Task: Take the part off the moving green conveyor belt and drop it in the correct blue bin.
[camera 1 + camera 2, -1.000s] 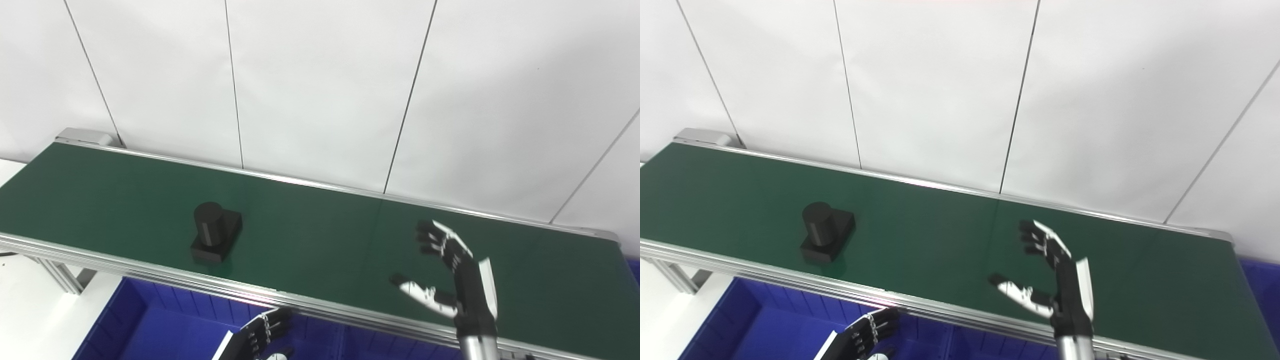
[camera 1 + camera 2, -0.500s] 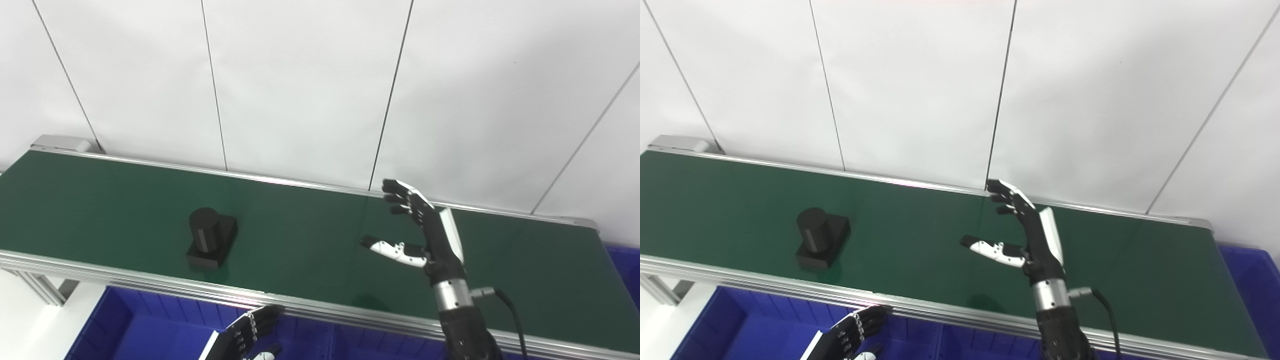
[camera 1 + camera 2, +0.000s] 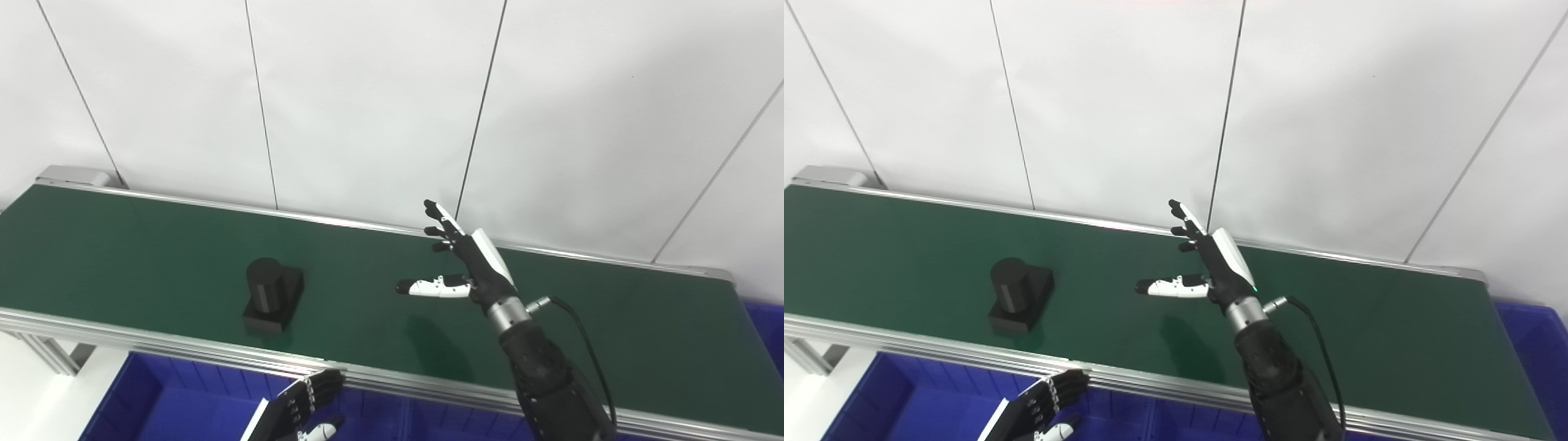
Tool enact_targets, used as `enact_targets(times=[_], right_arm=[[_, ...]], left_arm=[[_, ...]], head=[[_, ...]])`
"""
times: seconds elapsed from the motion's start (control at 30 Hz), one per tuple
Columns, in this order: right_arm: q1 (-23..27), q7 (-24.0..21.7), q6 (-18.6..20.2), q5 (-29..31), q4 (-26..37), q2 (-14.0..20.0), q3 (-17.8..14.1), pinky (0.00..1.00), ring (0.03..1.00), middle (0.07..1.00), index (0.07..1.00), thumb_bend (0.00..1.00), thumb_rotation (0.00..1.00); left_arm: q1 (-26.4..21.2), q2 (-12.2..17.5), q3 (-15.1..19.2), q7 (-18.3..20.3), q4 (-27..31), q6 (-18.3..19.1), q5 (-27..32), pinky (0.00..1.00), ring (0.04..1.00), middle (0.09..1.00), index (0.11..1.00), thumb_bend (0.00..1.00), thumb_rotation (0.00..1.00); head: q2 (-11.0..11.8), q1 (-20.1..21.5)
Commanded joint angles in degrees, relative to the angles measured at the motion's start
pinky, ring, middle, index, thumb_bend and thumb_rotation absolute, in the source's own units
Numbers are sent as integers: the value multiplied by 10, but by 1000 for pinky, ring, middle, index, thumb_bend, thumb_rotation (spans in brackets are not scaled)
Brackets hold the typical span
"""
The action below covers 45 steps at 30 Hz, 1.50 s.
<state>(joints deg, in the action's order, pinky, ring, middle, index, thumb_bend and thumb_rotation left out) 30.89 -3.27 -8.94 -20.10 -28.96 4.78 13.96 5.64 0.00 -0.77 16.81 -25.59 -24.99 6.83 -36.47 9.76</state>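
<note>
Part (image 3: pixel 271 295) sits upright on belt (image 3: pixel 122 245), left of right robot hand (image 3: pixel 467 264), well apart. Right hand spread, empty, palm facing part, above belt. Left robot hand (image 3: pixel 300 409) low over bin (image 3: pixel 159 404), fingers loosely apart, nearer part sideways but below belt.

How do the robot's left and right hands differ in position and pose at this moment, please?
The right hand is raised over the green conveyor belt, fingers spread, thumb pointing towards the black part. The left hand sits low, below the belt's near rail, over a blue bin. Both hold nothing.
</note>
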Motion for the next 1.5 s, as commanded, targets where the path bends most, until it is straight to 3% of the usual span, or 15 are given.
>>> enact_targets(times=[0.0,0.23,0.37,0.57,0.7,0.73,0.8,1.2,1.47], right_arm=[[39,13,-21,-6,-5,-9,4,701,912,994,1000,879,370],[67,10,-36,-6,-54,-26,15,732,928,1000,1000,914,415],[83,18,-62,-2,-105,-38,17,759,931,1000,1000,914,416],[121,27,-70,-8,-196,-57,27,774,966,1000,1000,912,427],[145,32,-94,-11,-248,-68,35,873,995,1000,1000,950,436],[149,31,-95,-14,-253,-71,38,945,998,1000,1000,960,450],[156,31,-95,-18,-262,-77,45,993,1000,1000,1000,974,456],[186,39,-119,-26,-314,-110,70,1000,1000,1000,1000,1000,468],[188,34,-131,-38,-320,-130,95,1000,1000,1000,1000,1000,488]], left_arm=[[-9,-1,-1,3,11,-19,-2,833,796,814,749,487,186],[-4,-1,-1,-3,2,-19,-11,836,799,812,757,471,187],[-2,-3,-4,-3,-2,-19,-15,836,792,810,759,478,198],[1,-3,-1,-1,4,-19,-9,830,791,815,749,476,194],[4,-2,0,-2,6,-19,-13,833,791,809,751,471,211],[5,-2,0,-1,6,-19,-11,835,789,807,752,470,205],[6,-4,2,-1,6,-19,-11,845,787,803,748,470,188],[12,-8,6,-23,17,-19,-30,834,776,783,731,484,177],[13,-7,4,-4,11,-19,-4,827,756,796,741,496,204]], head=[[5,-1],[4,-4],[8,-2],[8,0],[8,-3],[6,-7],[6,-7],[3,-21],[2,-27]])
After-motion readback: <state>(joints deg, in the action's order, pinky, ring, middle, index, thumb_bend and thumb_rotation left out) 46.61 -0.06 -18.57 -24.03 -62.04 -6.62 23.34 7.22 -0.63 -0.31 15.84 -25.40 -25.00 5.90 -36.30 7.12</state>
